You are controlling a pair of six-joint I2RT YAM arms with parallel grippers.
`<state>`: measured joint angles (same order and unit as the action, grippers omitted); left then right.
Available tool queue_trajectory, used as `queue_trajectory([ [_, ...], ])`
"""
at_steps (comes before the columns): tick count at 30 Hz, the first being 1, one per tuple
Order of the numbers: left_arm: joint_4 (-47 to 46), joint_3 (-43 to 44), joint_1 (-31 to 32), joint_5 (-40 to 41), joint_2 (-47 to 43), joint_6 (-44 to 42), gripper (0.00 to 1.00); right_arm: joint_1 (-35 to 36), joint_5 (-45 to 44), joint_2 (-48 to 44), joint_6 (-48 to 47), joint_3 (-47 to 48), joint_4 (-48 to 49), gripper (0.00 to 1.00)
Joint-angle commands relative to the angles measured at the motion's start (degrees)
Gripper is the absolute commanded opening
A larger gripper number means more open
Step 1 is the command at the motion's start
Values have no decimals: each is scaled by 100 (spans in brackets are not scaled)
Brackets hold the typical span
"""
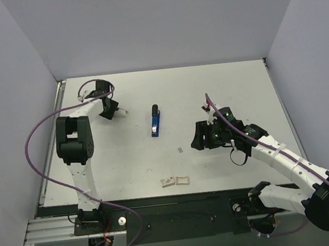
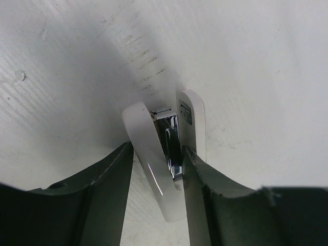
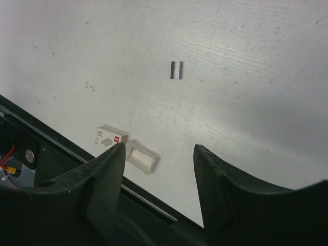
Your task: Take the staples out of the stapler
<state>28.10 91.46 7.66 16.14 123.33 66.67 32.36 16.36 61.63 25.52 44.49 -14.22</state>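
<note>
The blue stapler (image 1: 155, 122) with its black end lies shut on the table's middle, and neither gripper touches it. A short grey block of staples (image 3: 176, 70) lies loose on the table (image 1: 181, 150), right of the stapler. My left gripper (image 1: 120, 111) is at the far left, well away from the stapler. In the left wrist view the left gripper (image 2: 157, 147) is shut on a white hinged tool (image 2: 151, 154) with a chrome inner part. My right gripper (image 1: 197, 137) hovers right of the staples, and in its wrist view the right gripper (image 3: 159, 147) stands open and empty.
A small white box with a red mark (image 3: 110, 137) and its open white tray (image 3: 142, 156) lie near the table's front edge (image 1: 168, 182). The black front rail (image 1: 161, 200) runs just in front of them. Grey walls enclose the table on three sides.
</note>
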Motion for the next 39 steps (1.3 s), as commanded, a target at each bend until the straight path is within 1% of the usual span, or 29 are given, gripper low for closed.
queue_trajectory([
  [1,-304,-312,-116,-155,-186,-155,47,60,113,-28,41,77,95,50],
  [2,-331,-339,-133,-181,-204,-224,45,77,122,-28,58,86,86,50],
  [4,-392,-453,-142,-251,-318,-374,38,104,122,-45,76,95,86,49],
  [6,-621,-611,-159,-374,-441,-620,29,130,113,-98,102,95,68,49],
  [7,-752,-725,-151,-418,-563,-768,23,165,113,-124,120,95,68,49],
  [8,-814,-778,-160,-506,-625,-840,21,165,113,-151,129,112,42,49],
  [9,-919,-883,-177,-542,-748,-988,15,192,104,-160,138,121,33,49],
  [10,-990,-937,-186,-690,-888,-1051,13,201,96,-212,138,130,16,48],
  [11,-1121,-1041,-203,-778,-942,-1182,3,235,69,-247,138,130,-2,48],
  [12,-1183,-1086,-212,-953,-1073,-1235,0,236,69,-291,138,139,-28,48],
  [17,-1403,-1393,-204,-1481,-1495,-1727,0,262,-10,-467,85,192,-151,48],
  [18,-1517,-1464,-195,-1822,-1670,-1763,0,262,7,-502,76,218,-178,48],
  [20,-1789,-1841,-177,-2262,-1925,-1798,0,271,69,-564,41,270,-221,48],
  [23,-2027,-2193,-90,-2580,-2330,-1816,0,271,297,-616,6,402,-257,50],
  [27,-2396,-2799,147,-3151,-3085,-1851,0,262,596,-669,32,569,-310,52],
  [32,-2292,-3239,700,-3152,-4008,-2088,0,262,833,-766,129,710,-345,53],
  [33,-2274,-3266,780,-3222,-4088,-2141,0,271,851,-775,146,736,-345,53],
  [35,-2134,-3284,1139,-3240,-4395,-2299,0,271,895,-757,173,789,-345,54],
  [39,-1870,-3284,1711,-3082,-4782,-2598,0,288,1018,-740,252,912,-354,54],
])
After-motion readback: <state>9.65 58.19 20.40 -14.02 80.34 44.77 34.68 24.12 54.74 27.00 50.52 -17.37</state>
